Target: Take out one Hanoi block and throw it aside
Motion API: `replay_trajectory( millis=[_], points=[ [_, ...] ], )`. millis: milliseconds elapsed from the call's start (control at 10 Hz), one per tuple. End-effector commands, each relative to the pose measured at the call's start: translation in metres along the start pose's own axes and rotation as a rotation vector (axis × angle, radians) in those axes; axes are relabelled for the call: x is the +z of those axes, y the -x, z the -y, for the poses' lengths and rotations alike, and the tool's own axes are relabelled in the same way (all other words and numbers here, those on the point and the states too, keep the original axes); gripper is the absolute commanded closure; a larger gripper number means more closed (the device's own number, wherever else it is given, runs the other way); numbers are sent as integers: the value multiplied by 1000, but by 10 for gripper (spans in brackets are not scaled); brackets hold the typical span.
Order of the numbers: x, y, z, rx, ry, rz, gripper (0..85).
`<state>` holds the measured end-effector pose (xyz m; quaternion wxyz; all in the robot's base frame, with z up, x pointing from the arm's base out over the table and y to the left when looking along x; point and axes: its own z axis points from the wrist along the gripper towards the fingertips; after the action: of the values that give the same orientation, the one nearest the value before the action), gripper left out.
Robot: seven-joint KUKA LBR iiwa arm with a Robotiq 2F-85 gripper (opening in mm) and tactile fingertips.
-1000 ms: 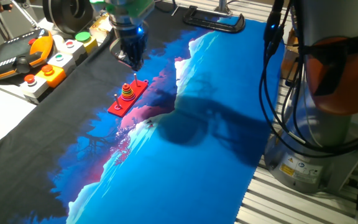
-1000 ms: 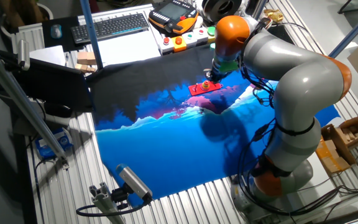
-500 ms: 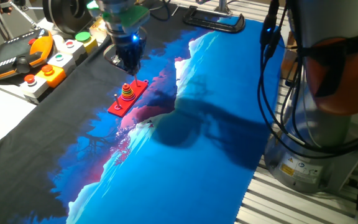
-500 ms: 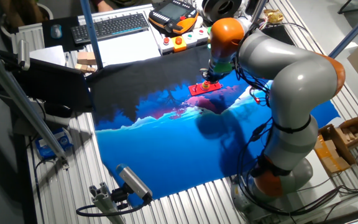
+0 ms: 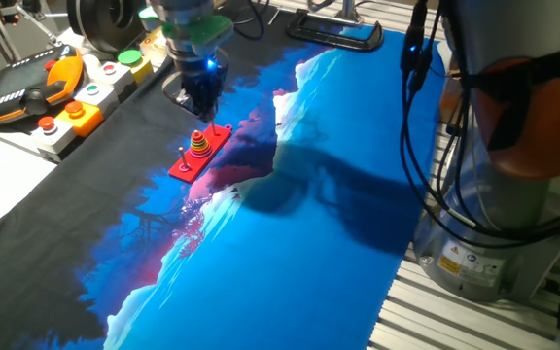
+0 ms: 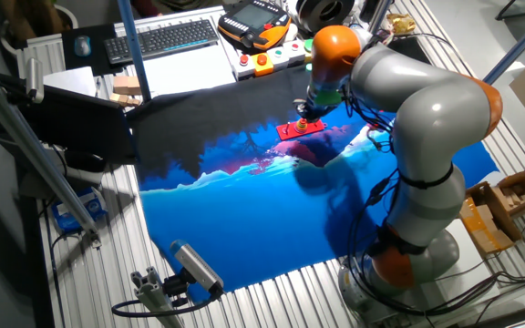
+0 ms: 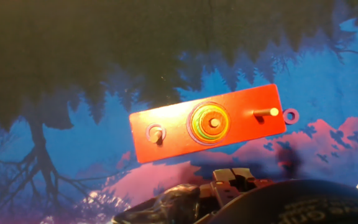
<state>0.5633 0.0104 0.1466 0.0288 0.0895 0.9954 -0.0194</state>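
- There is one red base (image 7: 207, 124), a flat rectangle with rounded corners and a smooth, plastic-looking face; it lies on the printed cloth (image 5: 290, 233) that covers the table, near the cloth's far edge in one fixed view.
- The base carries three thin upright pegs: one at each end and one in the middle.
- On the middle peg sits one stack of rings (image 7: 209, 122), round and flat, wider at the bottom: purple outermost, then green, yellow, orange and a red centre. The same stack (image 5: 199, 143) shows as a small cone in one fixed view.
- One tiny ring, the Hanoi block (image 7: 291, 116), lies flat on the cloth just beside the short end of the base, off the pegs; in the blue light it looks purple-red.
- A second small ring (image 7: 155, 132) lies around the foot of the peg at the other end.
- The cloth is soft, printed with dark trees, blue water and pink hills.
- One gripper (image 5: 202, 93) hangs above the base, apart from it; its jaws are together.
- At the table edge is one orange pendant (image 5: 29, 86) and one row of button boxes (image 5: 86, 107).
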Motion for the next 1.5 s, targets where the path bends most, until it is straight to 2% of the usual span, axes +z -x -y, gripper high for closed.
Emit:
replay_trajectory(
  millis=[0, 100, 200, 500, 1000, 1200, 1400],
  points=[
    [1, 1, 0, 0, 3, -7, 843],
    [4, 2, -1, 3, 4, -11, 843],
    [7, 5, 1, 9, -11, -7, 843],
    [15, 10, 3, 7, 15, -20, 843],
    [21, 15, 8, -9, 8, -23, 843],
    [27, 15, 4, -1, 18, -30, 843],
    [30, 16, 2, -7, 12, -33, 843]
  ],
)
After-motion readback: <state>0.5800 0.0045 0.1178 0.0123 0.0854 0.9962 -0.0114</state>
